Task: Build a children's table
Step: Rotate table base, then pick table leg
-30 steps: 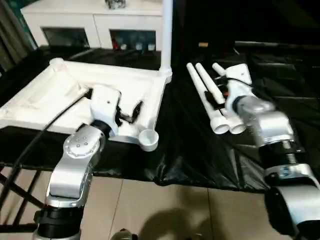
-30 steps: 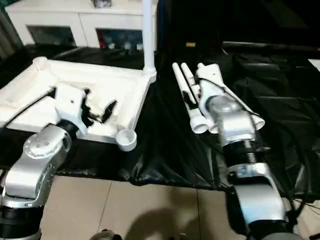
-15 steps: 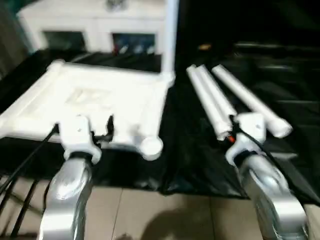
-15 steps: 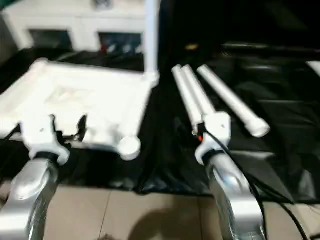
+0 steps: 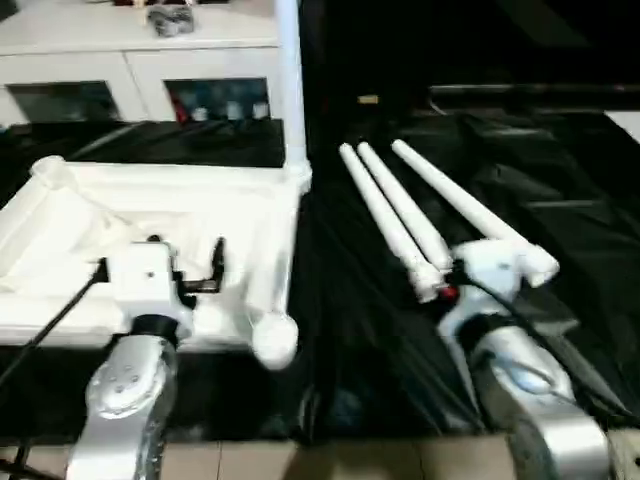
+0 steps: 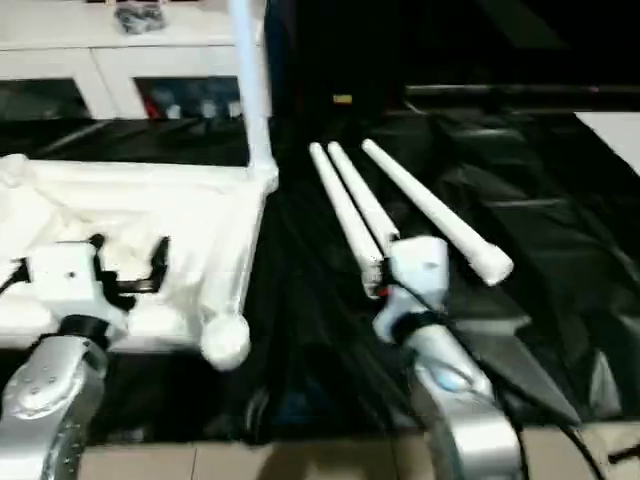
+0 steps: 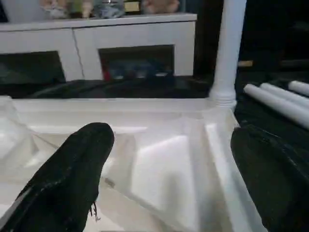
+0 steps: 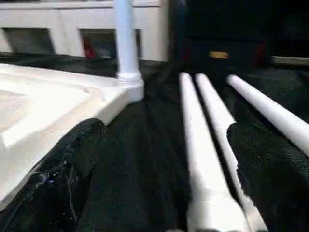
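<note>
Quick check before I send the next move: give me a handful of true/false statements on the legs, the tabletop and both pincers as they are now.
1. One leg already stands upright in a corner socket of the tabletop. True.
2. Four loose legs lie on the black sheet. False: three loose legs lie there, beside the tabletop.
3. The left pincer is open over the tabletop, holding nothing. True.
4. The right pincer is shut on a leg. False: it is open and empty, its two fingers standing wide apart near the loose legs' near ends.
5. The tabletop lies with its underside up. True.
</note>
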{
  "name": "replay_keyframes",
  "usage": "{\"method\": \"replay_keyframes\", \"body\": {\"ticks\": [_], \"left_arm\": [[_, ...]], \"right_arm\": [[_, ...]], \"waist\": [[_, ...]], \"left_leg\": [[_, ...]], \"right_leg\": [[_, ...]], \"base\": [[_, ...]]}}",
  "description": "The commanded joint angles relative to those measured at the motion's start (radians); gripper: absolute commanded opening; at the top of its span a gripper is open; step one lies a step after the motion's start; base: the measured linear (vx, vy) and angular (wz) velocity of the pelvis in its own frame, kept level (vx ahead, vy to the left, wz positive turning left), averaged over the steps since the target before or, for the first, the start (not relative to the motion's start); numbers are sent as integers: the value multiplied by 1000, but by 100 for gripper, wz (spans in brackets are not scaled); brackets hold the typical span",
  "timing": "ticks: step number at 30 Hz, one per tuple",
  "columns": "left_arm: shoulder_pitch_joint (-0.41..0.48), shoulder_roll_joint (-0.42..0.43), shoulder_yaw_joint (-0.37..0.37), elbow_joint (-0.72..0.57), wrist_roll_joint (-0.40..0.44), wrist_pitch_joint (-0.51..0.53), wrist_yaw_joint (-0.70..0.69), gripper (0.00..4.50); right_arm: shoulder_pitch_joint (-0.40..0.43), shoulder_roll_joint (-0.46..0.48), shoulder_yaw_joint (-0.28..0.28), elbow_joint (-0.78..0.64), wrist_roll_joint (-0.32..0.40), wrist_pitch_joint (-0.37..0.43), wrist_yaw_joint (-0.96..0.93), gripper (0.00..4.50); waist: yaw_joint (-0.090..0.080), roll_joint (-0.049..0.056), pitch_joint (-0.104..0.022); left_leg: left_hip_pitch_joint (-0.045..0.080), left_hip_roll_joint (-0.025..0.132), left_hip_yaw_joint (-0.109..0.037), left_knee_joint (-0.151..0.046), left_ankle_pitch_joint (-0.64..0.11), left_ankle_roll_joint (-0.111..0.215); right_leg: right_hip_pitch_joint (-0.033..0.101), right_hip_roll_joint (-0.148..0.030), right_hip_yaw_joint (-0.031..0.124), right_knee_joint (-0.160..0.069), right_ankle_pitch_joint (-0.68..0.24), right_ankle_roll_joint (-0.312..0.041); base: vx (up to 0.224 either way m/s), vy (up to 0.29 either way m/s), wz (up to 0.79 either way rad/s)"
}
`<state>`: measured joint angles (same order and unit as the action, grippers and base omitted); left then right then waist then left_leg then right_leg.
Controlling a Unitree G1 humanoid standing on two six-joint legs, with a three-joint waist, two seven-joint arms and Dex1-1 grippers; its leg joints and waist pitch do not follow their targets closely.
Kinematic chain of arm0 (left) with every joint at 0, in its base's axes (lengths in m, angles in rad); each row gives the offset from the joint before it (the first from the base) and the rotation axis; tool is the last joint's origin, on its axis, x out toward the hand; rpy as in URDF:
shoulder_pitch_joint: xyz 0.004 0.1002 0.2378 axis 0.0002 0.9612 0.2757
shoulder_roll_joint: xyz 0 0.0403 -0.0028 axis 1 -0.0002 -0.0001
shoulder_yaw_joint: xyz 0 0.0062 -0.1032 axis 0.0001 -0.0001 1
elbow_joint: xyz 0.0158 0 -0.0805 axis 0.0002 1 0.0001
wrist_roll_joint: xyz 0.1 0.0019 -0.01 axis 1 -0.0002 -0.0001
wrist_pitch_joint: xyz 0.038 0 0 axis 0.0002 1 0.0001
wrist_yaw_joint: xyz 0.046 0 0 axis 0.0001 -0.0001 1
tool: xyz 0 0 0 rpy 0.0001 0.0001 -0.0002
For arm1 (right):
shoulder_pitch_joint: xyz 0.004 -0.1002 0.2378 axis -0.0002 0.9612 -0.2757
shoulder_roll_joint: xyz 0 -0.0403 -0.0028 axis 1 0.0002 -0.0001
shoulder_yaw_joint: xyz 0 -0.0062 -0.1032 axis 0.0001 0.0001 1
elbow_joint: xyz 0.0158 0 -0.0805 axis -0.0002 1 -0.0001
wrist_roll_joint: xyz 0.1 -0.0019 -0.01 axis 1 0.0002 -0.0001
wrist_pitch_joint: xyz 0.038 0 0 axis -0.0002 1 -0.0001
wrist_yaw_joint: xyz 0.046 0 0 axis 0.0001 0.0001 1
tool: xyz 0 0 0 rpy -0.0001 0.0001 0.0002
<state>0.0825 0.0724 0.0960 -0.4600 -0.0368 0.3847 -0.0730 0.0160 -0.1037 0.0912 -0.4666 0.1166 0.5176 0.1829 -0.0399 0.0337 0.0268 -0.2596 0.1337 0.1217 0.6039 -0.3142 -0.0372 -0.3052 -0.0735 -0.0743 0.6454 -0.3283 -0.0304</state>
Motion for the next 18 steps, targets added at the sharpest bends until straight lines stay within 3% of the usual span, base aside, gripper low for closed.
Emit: {"method": "replay_keyframes", "body": {"ticks": [1,2,3,4,5,6,7,8,9,10,11,12,13,14,15,16,17,18], "left_arm": [[3,-5,-16,-18,-2,-1,-1,446],[3,-5,-16,-16,-2,-2,-1,446],[1,-4,-17,-13,-3,-2,-1,446],[-1,-3,-18,-9,-3,-2,-1,446],[-3,-3,-19,-5,-3,-4,-2,446],[-7,-3,-19,2,-5,-5,-2,446],[-8,-3,-19,3,-5,-5,-2,446],[-9,-3,-19,4,-5,-5,-1,446],[-9,-3,-21,4,-5,-5,0,446],[-9,-4,-22,3,-3,-5,0,446],[-6,-5,-23,0,-3,-5,0,446],[4,-4,-25,-11,-7,-19,-3,446],[5,-1,-27,-12,-6,-18,-5,446],[8,5,-30,-16,-3,-14,-8,446],[9,24,-38,-14,2,-7,-23,446],[9,39,-42,-9,3,-11,-39,446],[8,43,-42,-8,2,-12,-43,446],[2,73,-47,4,-6,-14,-83,446]], "right_arm": [[1,-16,-10,7,-16,1,1,450],[-1,-18,-7,8,-20,1,1,450],[-4,-19,-5,9,-22,1,1,450],[-5,-19,-4,9,-20,2,2,450],[-7,-24,0,8,-21,4,4,450],[-11,-41,15,9,-32,-1,11,450],[-13,-45,20,10,-35,-2,14,450],[-15,-51,28,11,-39,-4,19,450],[-17,-52,29,14,-39,-5,19,450],[-19,-51,29,17,-39,-6,19,450],[-22,-44,25,22,-30,-2,17,450],[-35,-19,6,33,-6,25,7,450],[-39,-17,6,36,-7,31,6,450],[-47,-16,6,41,-9,43,5,450],[-75,-16,7,56,-12,77,0,450],[-95,-12,0,65,-4,108,-4,450],[-99,-11,-1,67,-1,114,-4,450],[-136,-10,-15,85,31,157,11,450]], "waist": [[24,-26,-37],[71,-26,-40],[91,-15,-47],[97,-22,-37],[104,-3,-41],[82,62,-39],[62,70,-8],[41,88,-58],[30,61,-62],[34,69,-57],[25,57,-59],[27,29,-32],[36,6,-33],[49,-72,-45],[81,-59,-31],[70,-56,-41],[73,-55,-41],[74,-31,-42]], "left_leg": [[-53,-50,7,14,53,355],[-177,-33,-12,122,6,275],[-211,-14,-31,151,20,217],[-229,-4,-41,145,69,128],[-218,7,-45,107,128,100],[-98,31,-52,-39,269,146],[-61,80,-108,-75,61,215],[47,169,-210,-68,-52,408],[51,185,-223,-59,-34,469],[31,162,-204,-47,38,505],[28,156,-196,-48,86,517],[-39,120,-134,-79,182,503],[-58,102,-101,-64,201,478],[-146,-8,-47,21,101,356],[-151,-37,-39,66,29,262],[-145,-14,-66,59,108,122],[-137,-20,-64,33,174,70],[-134,-11,-59,-2,212,11]], "right_leg": [[97,-41,112,-97,199,-148],[220,-166,226,-140,203,-252],[240,-176,238,-129,299,-262],[212,-123,192,-119,432,-238],[200,-100,154,-116,437,-210],[124,35,9,-113,137,-73],[54,66,-7,-71,-54,-49],[-36,47,11,82,-159,25],[-63,27,26,106,-136,52],[-92,14,32,132,-80,112],[-107,10,34,137,-41,135],[-111,5,50,122,112,136],[-109,-11,71,68,211,104],[-28,-74,157,-69,336,143],[-17,-131,192,-118,173,209],[4,-145,181,-83,199,199],[-5,-103,147,-75,252,226],[-9,-48,117,-56,478,201]], "base": [[189,-40,18],[198,0,18],[185,38,11],[185,38,11],[163,28,3],[0,0,0],[0,0,0],[75,17,1],[182,-27,-2],[182,-27,-2],[129,-22,-7],[88,-50,-8],[88,-50,-8],[40,-110,-2],[38,-120,-8],[38,-120,-8],[38,-102,-8],[16,-72,-1]]}}
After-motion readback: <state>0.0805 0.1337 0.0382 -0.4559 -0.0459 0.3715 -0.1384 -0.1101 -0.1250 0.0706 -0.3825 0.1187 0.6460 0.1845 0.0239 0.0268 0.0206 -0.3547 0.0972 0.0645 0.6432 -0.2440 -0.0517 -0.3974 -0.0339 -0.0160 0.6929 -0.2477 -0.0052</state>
